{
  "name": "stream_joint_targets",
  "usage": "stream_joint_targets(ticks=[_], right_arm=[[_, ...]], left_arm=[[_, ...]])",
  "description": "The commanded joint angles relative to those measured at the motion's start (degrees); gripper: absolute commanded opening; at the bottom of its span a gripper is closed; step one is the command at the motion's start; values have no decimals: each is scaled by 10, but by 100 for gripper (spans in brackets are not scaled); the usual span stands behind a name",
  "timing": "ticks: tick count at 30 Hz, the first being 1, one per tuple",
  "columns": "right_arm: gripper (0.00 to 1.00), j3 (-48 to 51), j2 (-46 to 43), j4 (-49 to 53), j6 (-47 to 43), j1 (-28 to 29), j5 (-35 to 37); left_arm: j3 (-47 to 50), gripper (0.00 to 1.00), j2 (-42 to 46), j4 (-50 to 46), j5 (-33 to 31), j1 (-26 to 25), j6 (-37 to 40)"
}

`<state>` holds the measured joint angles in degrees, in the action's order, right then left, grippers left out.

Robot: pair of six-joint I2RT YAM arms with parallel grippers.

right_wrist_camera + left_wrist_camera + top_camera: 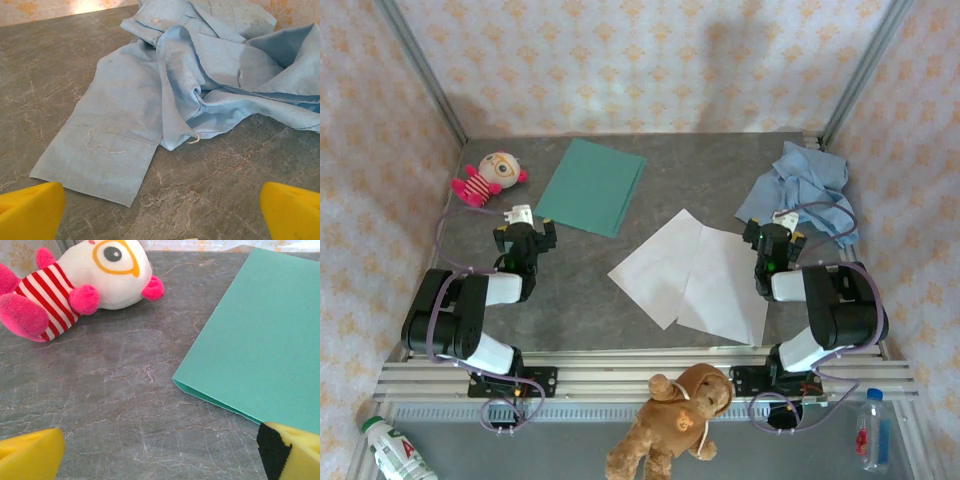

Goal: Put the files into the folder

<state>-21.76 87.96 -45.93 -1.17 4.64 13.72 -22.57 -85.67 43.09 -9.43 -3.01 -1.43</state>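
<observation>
- Folder [591, 186] lies closed and flat on the grey table [570, 290], in the upper left of the top view, tilted a little
- In the left wrist view we see its open edge facing the camera, with both teal-green leaves lying together
- We find the files [690, 270], 2 white sheets, flat at the centre of the top view, lower right of the folder and apart from it; they meet along 1 long edge, and we cannot tell which lies on top
- The left gripper [525, 232] sits at centre left, just below the folder's lower left corner; its yellow pads [30, 457] are spread wide with only bare table between them, grasping nothing
- The right gripper [775, 240] sits at centre right, beside the right sheet's upper corner; in its wrist view we see the pads [290, 210] released and apart, nothing between them
- A crumpled light blue cloth [800, 190] lies just above the right gripper, in the upper right
- A pink striped plush doll [490, 178] lies at the upper left, near the folder but not touching it
- We also see a brown teddy [675, 420] on the rail at the bottom centre, with 1 bottle [395, 450] in the lower left corner
</observation>
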Motion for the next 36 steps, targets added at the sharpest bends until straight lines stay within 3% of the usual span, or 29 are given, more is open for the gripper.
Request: stream_joint_targets(ticks=[1,23,26,31,34,36], right_arm=[[100,-9,-5,-17,6,-4,20],[100,-4,-19,-18,7,-4,20],[100,-2,-71,22,3,-4,15],[100,-47,-198,237,60,-4,23],[100,-80,-266,354,147,-4,-36],[100,-103,-290,410,208,-4,-97]], left_arm=[[-13,100,0,3,-15,-3,7],[-13,100,10,-2,-13,-4,9],[-38,100,74,-106,-45,-11,1],[-63,100,190,-217,-99,-38,-33],[-142,100,208,-360,-118,-49,-121],[-221,100,175,-458,-93,-54,-165]])
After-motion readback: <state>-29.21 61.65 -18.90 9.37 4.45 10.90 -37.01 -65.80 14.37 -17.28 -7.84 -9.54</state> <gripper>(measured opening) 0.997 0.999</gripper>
